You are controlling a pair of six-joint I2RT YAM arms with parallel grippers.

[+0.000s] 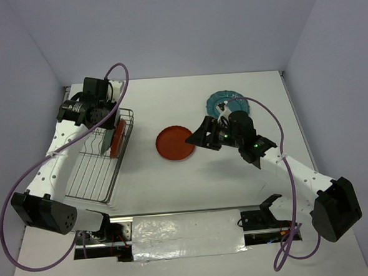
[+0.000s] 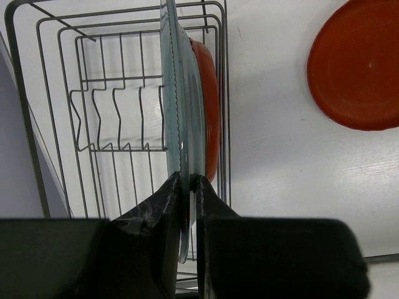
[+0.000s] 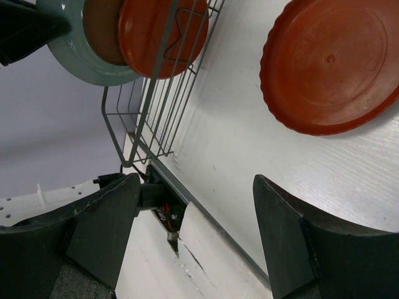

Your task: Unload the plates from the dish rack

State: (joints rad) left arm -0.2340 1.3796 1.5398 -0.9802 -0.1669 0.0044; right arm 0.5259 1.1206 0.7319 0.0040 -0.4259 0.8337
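Left wrist shows left hand (image 2: 189,182) clamped on grey-teal plate (image 2: 181,93) standing in dish rack (image 2: 225,124).

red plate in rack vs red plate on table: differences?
In the silver wire dish rack, one round red-orange plate stands on edge beside the grey-teal plate held by the left gripper. The other red-orange plate lies flat, alone, on the white table. Same colour and shape.

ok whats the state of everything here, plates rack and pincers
dish rack, two plates inside
grey-teal plate, upright in rack, rim clamped
racked red plate, upright beside it
loose red plate, flat on table, untouched
scalloped teal plate, flat on table
left pincer, shut on grey-teal plate
right pincer, open, empty
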